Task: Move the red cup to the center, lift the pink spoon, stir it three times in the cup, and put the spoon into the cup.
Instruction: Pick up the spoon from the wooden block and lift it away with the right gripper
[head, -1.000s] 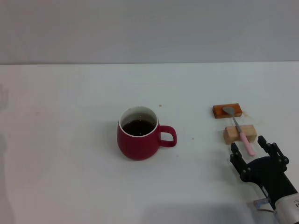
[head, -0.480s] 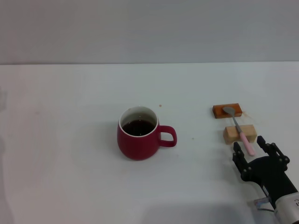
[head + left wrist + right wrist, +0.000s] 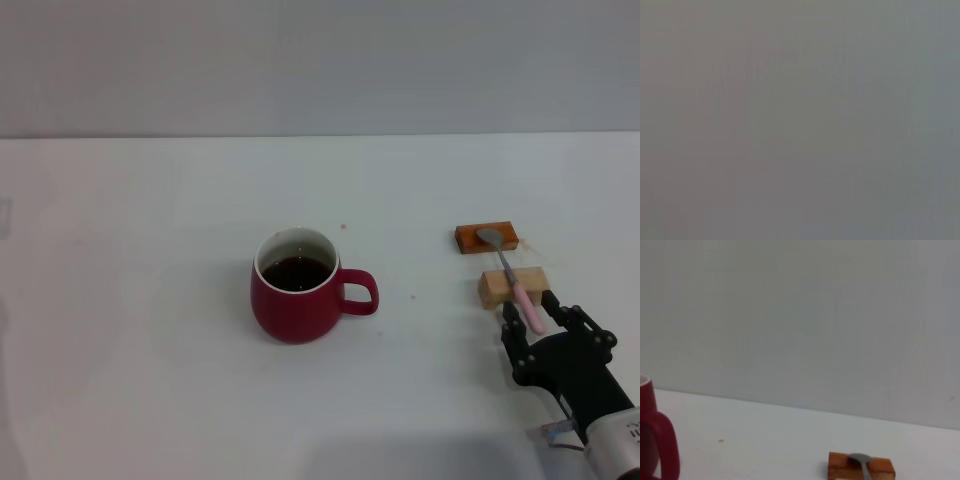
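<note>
The red cup (image 3: 299, 287) stands on the white table (image 3: 150, 300) near the middle, dark liquid inside, its loop handle pointing toward the robot's right. Well apart from it on the right, the pink spoon (image 3: 515, 282) lies bridged across two blocks: its grey bowl rests on the orange-brown block (image 3: 486, 238) and its pink handle crosses the light wooden block (image 3: 512, 288). The right gripper (image 3: 540, 318) sits low at the handle's near end, fingers closed on either side of the tip, gripping it. The left wrist view shows only flat grey.
</note>
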### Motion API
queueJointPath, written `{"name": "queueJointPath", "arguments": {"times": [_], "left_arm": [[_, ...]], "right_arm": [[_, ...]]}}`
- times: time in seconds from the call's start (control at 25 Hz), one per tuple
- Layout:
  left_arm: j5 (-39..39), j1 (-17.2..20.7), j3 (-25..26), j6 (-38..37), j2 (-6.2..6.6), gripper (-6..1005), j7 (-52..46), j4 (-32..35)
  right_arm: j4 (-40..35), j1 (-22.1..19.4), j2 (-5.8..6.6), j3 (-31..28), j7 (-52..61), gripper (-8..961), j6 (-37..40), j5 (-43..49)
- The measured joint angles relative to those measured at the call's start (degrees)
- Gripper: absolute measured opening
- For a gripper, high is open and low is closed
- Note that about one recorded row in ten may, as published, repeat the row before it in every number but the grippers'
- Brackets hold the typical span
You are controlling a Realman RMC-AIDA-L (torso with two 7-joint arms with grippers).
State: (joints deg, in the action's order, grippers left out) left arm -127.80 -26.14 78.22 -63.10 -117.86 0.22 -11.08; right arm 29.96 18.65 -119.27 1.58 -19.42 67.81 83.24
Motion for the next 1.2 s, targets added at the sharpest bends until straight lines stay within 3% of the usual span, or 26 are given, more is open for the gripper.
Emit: {"name": "queueJointPath", "arguments": {"times": [1.2], "left_arm": [[0.18, 0.16, 0.00, 0.07, 0.00, 802, -0.05, -0.05]], "right_arm": [[-0.34, 0.85, -0.17, -2.20, 0.00, 370, -2.95, -0.02]]}}
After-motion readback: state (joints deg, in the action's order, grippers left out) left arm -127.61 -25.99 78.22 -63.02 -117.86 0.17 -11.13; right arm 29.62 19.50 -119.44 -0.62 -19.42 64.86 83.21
